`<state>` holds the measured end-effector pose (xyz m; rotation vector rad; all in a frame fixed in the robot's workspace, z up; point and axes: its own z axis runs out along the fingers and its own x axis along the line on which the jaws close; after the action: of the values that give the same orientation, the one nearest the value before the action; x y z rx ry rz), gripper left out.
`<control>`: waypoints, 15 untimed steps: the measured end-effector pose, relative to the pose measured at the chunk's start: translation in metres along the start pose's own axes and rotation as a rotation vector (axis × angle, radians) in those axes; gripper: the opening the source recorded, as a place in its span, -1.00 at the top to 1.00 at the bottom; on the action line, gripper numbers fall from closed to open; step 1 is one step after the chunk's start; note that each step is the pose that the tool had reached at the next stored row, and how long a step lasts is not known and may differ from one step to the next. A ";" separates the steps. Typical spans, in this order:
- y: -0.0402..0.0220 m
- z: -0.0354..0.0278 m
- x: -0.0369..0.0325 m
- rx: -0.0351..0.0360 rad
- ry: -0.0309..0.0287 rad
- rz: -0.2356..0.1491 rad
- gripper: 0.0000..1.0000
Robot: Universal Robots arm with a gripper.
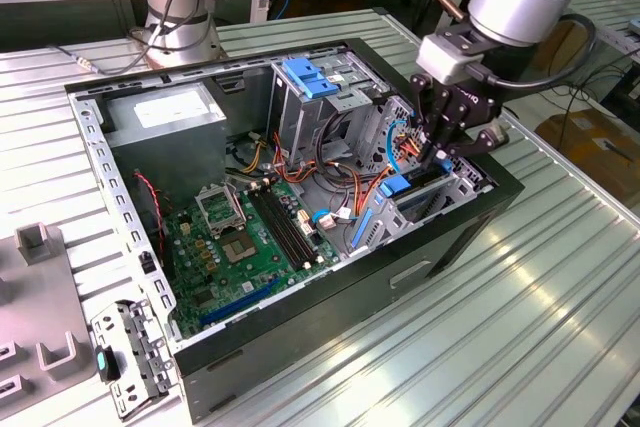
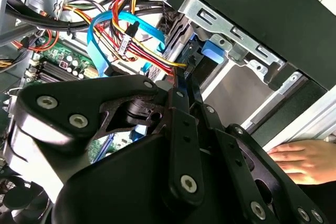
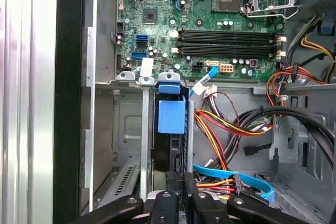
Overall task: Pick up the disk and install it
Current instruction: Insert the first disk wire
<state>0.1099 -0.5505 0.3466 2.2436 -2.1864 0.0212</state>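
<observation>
- An open black desktop computer case [image 1: 330,317] lies on its side on the ribbed metal desk [image 1: 520,327], reaching nearly to the desk's far edge, where the base of a second robot arm [image 1: 180,17] stands.
- The gripper [image 1: 441,155] reaches down into the drive cage [image 1: 455,192] at the case's end toward the exterior view's right.
- The disk [image 1: 418,187] stands on edge inside that cage, sunk between the grey metal bay walls, its blue plastic rail and pull tab facing up. In the first wrist view the blue tab [image 3: 171,114] sits over the dark body of the drive in the slot, with an open bay beside it.
- The fingers [image 3: 181,182] are drawn close together over the upper edge of the disk; whether they are gripping it or only touching it I cannot tell, because the black linkage hides the contact.
- In the second wrist view the fingers [image 2: 185,85] point at the blue rail [image 2: 216,53], just beside a bundle of red, yellow and blue cables [image 2: 131,40].
- The green motherboard [image 1: 250,237] covers the floor of the case, with an empty processor socket [image 1: 220,205] and black memory slots [image 1: 285,227].
- A grey power supply box [image 1: 165,112] fills the far corner of the case.
- A person's hand [image 2: 302,161] rests flat outside the black wall of the case, near the cage.
- A grey parts fixture [image 1: 40,327] sits at the desk's near corner on the exterior view's left.
</observation>
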 end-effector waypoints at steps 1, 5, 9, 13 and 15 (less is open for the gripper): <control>0.0000 0.0000 0.0000 -0.0001 0.0002 0.003 0.67; 0.0000 0.0001 0.0000 -0.0002 0.0001 0.014 0.67; 0.0000 -0.0008 0.0000 -0.0004 0.0001 0.021 0.67; 0.0000 -0.0009 0.0008 -0.0004 0.0003 0.021 0.67; 0.0000 -0.0006 0.0010 -0.0004 0.0002 0.021 0.67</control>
<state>0.1100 -0.5515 0.3473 2.2197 -2.2102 0.0211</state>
